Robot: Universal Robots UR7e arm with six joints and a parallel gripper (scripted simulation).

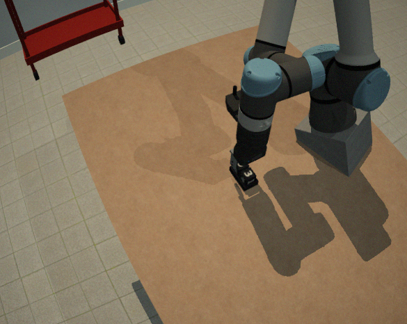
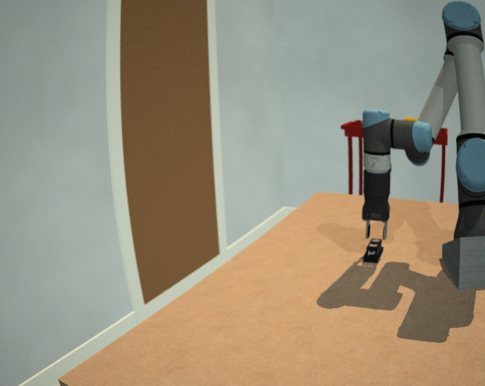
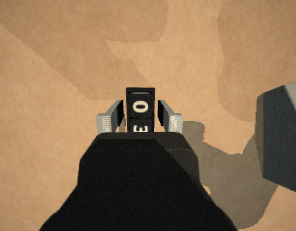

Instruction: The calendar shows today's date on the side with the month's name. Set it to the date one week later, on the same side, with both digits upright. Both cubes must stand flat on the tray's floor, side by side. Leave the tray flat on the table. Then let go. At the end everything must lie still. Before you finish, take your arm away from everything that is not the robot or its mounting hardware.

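Observation:
The calendar is a small black tray [image 1: 245, 187] [image 2: 371, 258] standing on the brown table. Two black cubes sit in it side by side. In the wrist view one cube [image 3: 139, 106] shows a white 0 on top. The other cube [image 3: 140, 128] [image 1: 247, 173] shows a 3 on top and is partly hidden under the gripper body. The month's name side is not readable in any view. My gripper [image 3: 140, 108] [image 2: 376, 237] [image 1: 239, 166] is open and points straight down. Its fingers stand on either side of the cubes, with the tips about level with the cube tops. Nothing is between the fingers but the cubes' space.
The arm's grey base block [image 1: 336, 146] [image 2: 471, 261] [image 3: 284, 144] stands close to the right of the calendar. A red cart [image 1: 71, 29] [image 2: 352, 126] stands on the floor beyond the table. The table's left edge [image 1: 74, 118] is far from the tray.

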